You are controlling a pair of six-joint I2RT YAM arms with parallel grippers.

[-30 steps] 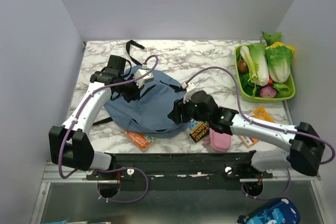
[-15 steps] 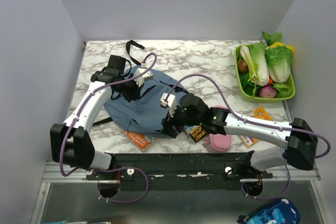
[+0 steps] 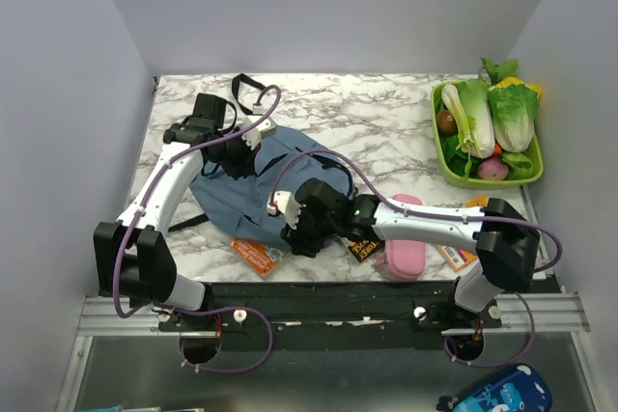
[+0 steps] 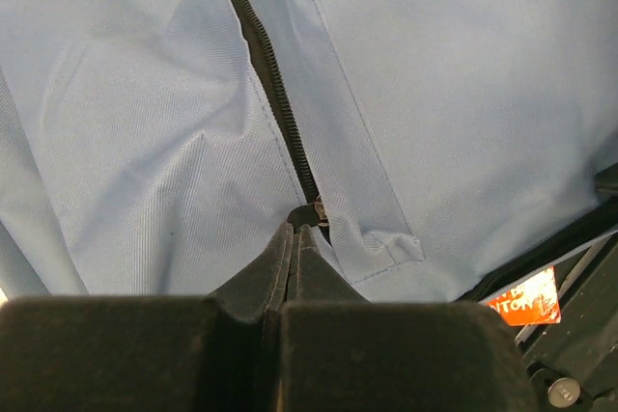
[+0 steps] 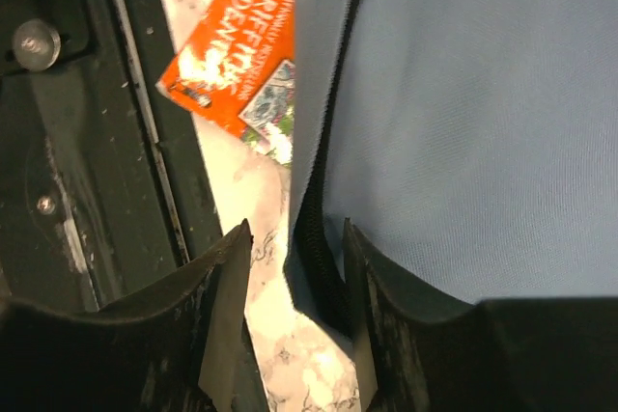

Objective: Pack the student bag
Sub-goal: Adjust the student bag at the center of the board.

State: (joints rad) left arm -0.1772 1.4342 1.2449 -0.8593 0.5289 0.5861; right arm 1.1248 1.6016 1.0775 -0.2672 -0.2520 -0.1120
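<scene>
While I watch the overhead feed, the white-and-grey marble table [image 3: 386, 113] carries everything. My soft dusty-blue fabric student bag [image 3: 237, 205] lies flat on its left half, with black straps trailing toward the back edge. Far right sits the lime-green plastic tray [image 3: 439, 159], heaped with leafy vegetables. The left gripper [image 4: 293, 231] is down on the bag with its jaws pressed together. Its tips meet the black zipper [image 4: 275, 94] right at the slider, and I cannot tell whether they pinch the pull. The right gripper [image 5: 293, 233] is at the bag's near edge, jaws apart and straddling the zippered hem. Along the front lie the small pink pencil case [image 3: 406, 256] and the orange printed booklet [image 5: 241, 55], which is partly under the bag.
</scene>
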